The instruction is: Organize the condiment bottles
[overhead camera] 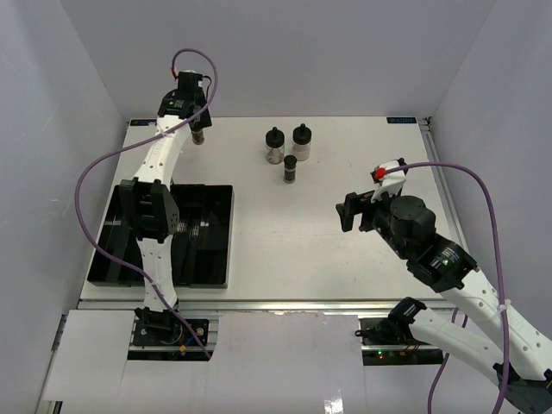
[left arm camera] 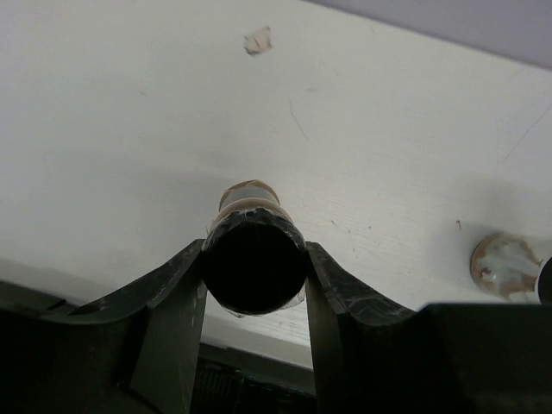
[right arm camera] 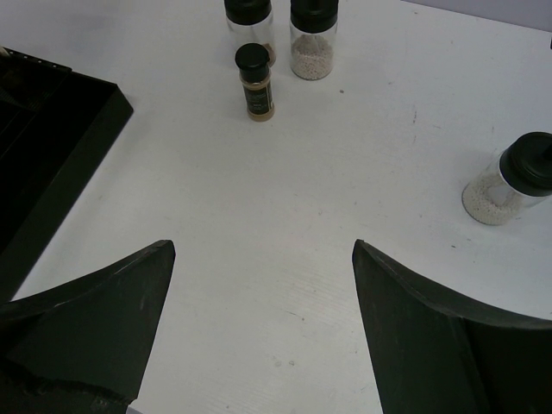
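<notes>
At the far left corner of the white table (overhead camera: 310, 250), the left gripper (overhead camera: 195, 121) is clenched on a slim bottle (overhead camera: 198, 135) just below its black cap (left arm camera: 255, 269). The bottle's long axis runs vertically, cap up toward the wrist and base toward the tabletop; I cannot tell whether it touches. Farther right, two squat bottles (overhead camera: 275, 147) (overhead camera: 301, 139) and a second slim one (overhead camera: 291, 169) stand upright, close together. The right gripper (overhead camera: 349, 211) hovers over bare tabletop, jaws spread wide and holding nothing. A black slotted tray (overhead camera: 229, 233) lies at the near left. Pale lilac-grey walls enclose the table.
</notes>
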